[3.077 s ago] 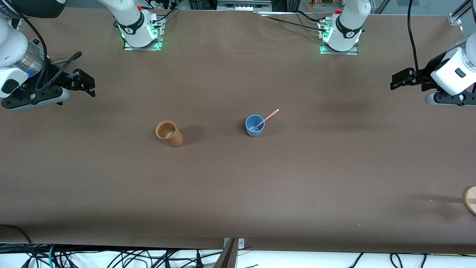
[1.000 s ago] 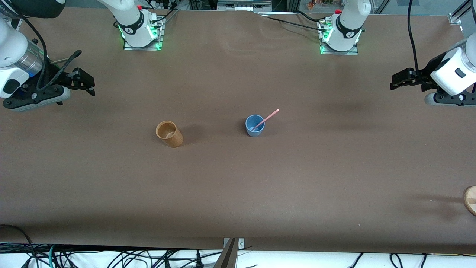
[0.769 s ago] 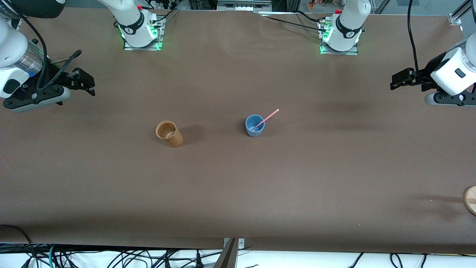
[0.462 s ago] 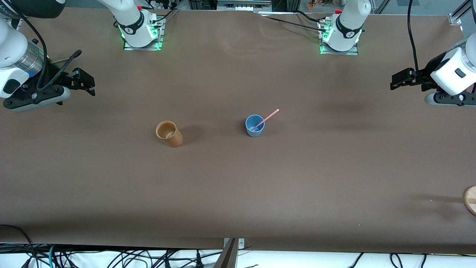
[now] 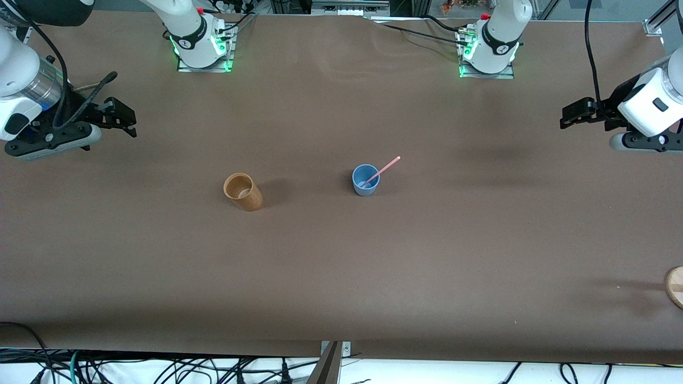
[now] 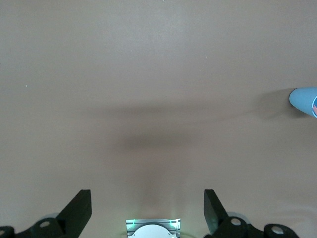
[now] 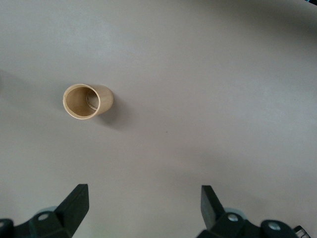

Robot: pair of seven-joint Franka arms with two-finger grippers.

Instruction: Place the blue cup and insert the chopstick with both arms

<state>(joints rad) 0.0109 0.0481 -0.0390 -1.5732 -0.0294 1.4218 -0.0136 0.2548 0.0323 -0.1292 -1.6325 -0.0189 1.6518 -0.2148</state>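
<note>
The blue cup (image 5: pixel 365 180) stands upright near the middle of the table. The pale pink chopstick (image 5: pixel 385 168) leans in it, its top end tilted toward the left arm's end. A slice of the blue cup (image 6: pixel 306 100) shows at the edge of the left wrist view. My left gripper (image 5: pixel 572 115) is open and empty, up over the table's left-arm end. My right gripper (image 5: pixel 121 118) is open and empty, up over the right-arm end. In the wrist views, the left gripper (image 6: pixel 147 210) and the right gripper (image 7: pixel 143 206) have bare table between their fingers.
A tan wood-coloured cup (image 5: pixel 243 192) stands upright beside the blue cup, toward the right arm's end; it also shows in the right wrist view (image 7: pixel 87 101). A round wooden piece (image 5: pixel 675 286) lies at the left-arm end, nearer the front camera.
</note>
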